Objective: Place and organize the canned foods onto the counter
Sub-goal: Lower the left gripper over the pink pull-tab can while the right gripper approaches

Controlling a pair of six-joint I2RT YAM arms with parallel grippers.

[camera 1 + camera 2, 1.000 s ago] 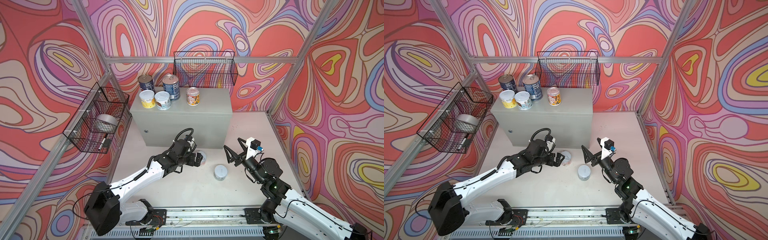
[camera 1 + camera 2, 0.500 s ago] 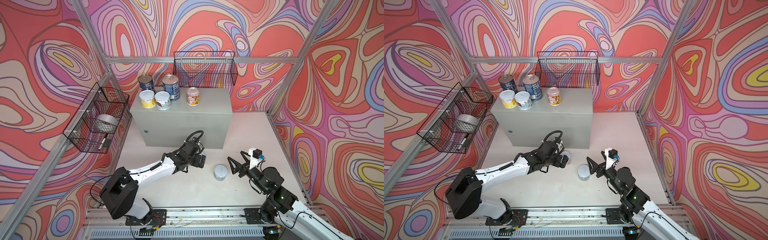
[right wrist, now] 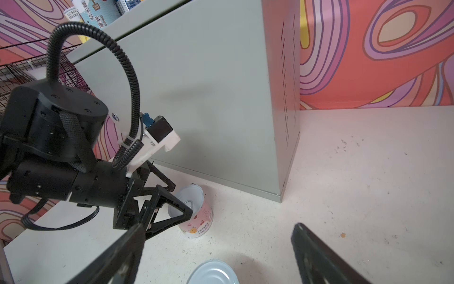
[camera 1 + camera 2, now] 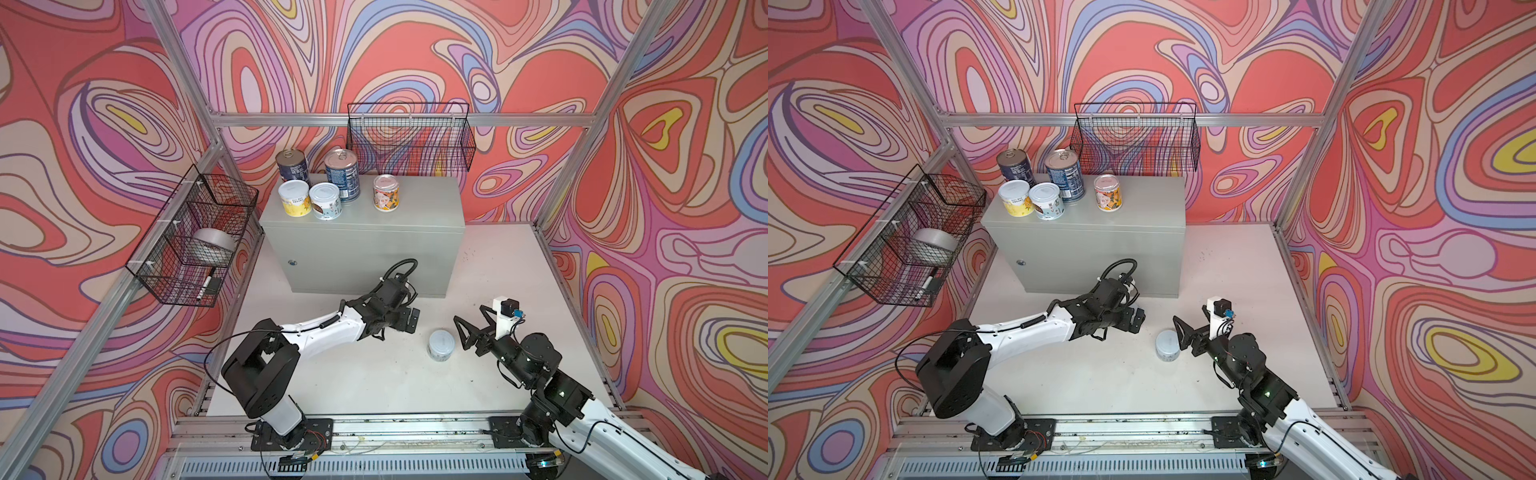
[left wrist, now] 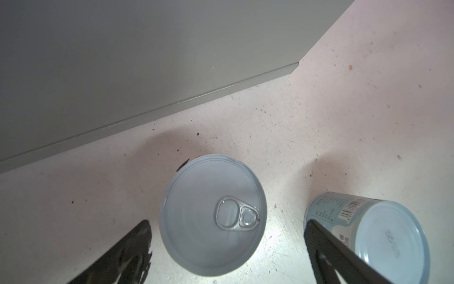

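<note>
The counter [image 4: 361, 232] carries two tall dark-blue cans [image 4: 293, 166] [image 4: 341, 172] and three short ones: yellow [image 4: 295, 198], pale [image 4: 326, 200] and colourful [image 4: 386, 192]. A pink-labelled can [image 3: 194, 211] stands on the table before the counter's front. My left gripper [image 4: 409, 318] is open above this can [image 5: 213, 214], one finger on each side with a gap; both top views hide it. A pale-blue can [image 4: 441, 345] stands alone to the right. My right gripper [image 4: 468, 314] is open just right of it, holding nothing.
A black wire basket [image 4: 195, 237] on the left wall holds a grey tape roll [image 4: 214, 245]. Another wire basket [image 4: 409, 137] hangs on the back wall above the counter. Aluminium frame posts stand at the table's corners. The counter's front face rises close behind the left gripper.
My left arm has stretched lower, bringing its gripper down over the pink can, jaws a little wider. My right arm has sunk lower beside the pale-blue can.
</note>
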